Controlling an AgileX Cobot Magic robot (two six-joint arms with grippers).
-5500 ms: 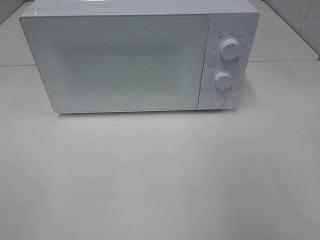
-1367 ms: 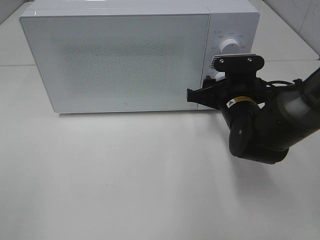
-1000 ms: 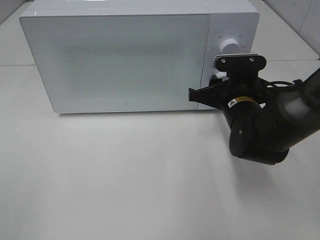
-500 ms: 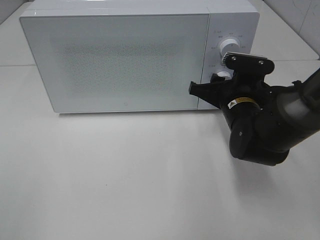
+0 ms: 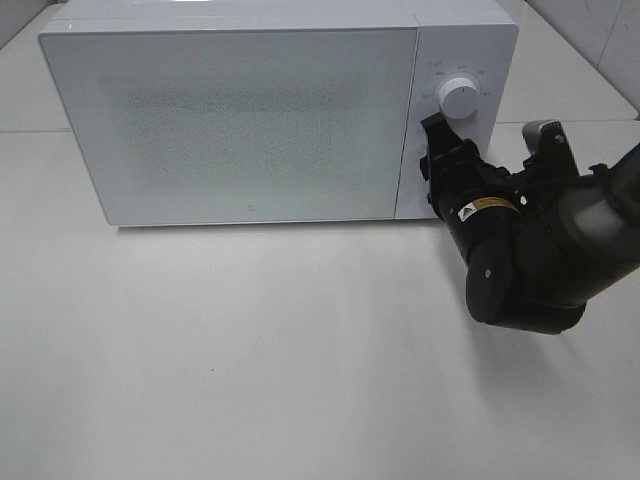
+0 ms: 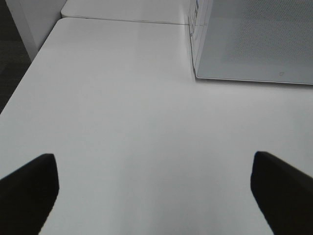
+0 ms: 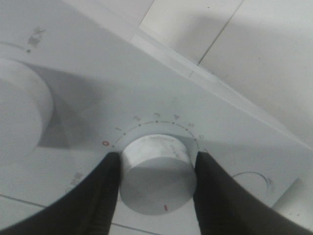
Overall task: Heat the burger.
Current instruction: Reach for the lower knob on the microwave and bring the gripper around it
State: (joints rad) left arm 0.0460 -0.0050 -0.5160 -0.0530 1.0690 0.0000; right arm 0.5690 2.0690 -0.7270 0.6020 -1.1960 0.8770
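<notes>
White hard-plastic round timer knob (image 7: pixel 155 171) sat pinched in the right pincer (image 7: pixel 156 164): stiff, smooth, probably slippery, best gripped by its sides; left pincer (image 6: pixel 155 193) gaped wide; burger unseen.

We took this for a robotics lab bench set up as a kitchen corner. A white microwave (image 5: pixel 240 120) with an upper dial (image 5: pixel 459 98) and a lower dial (image 7: pixel 157 174) stood on a plain white table (image 5: pixel 250 360) made of seamed panels, and a black robot arm (image 5: pixel 540 270) was right in front of the microwave's control panel. Behind the microwave we saw a pale wall (image 5: pixel 600 30) with seams like tiles. Off the table edge, on the side of the microwave away from its dials, lay a dark floor (image 6: pixel 12 58).
</notes>
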